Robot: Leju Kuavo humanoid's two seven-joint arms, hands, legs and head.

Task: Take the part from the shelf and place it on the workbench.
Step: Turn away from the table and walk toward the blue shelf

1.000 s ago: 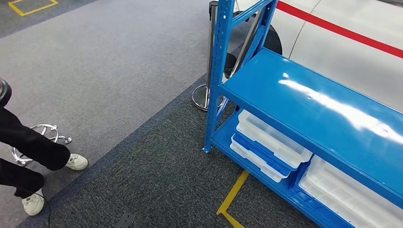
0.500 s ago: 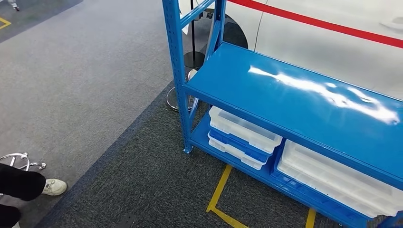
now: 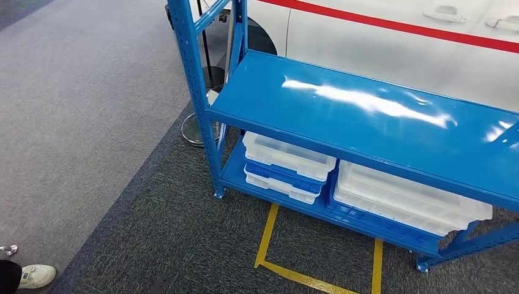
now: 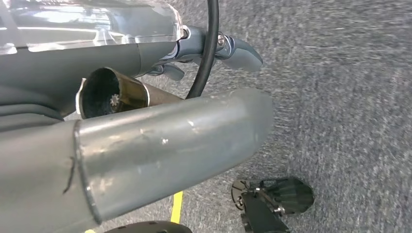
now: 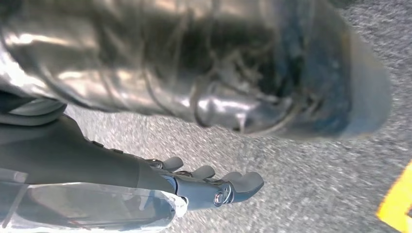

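A blue metal shelf (image 3: 367, 122) stands ahead of me in the head view, its glossy middle board catching glare. On its bottom board lie stacked white lidded trays (image 3: 287, 156) and a wider stack (image 3: 404, 199). My left hand (image 4: 228, 48) hangs over grey carpet, fingers stretched out and holding nothing. My right hand (image 5: 214, 187) also hangs above the carpet with its fingers straight and nothing in them.
A white car with a red stripe (image 3: 398, 43) stands right behind the shelf. A chrome stanchion base (image 3: 193, 128) sits by the shelf's left post (image 3: 190, 73). Yellow floor tape (image 3: 266, 236) marks a box before the shelf. A person's white shoe (image 3: 37, 275) is at lower left.
The camera has swung right: the whole shelf has slid left in the picture and more of its length shows. The person's legs have nearly left the frame.
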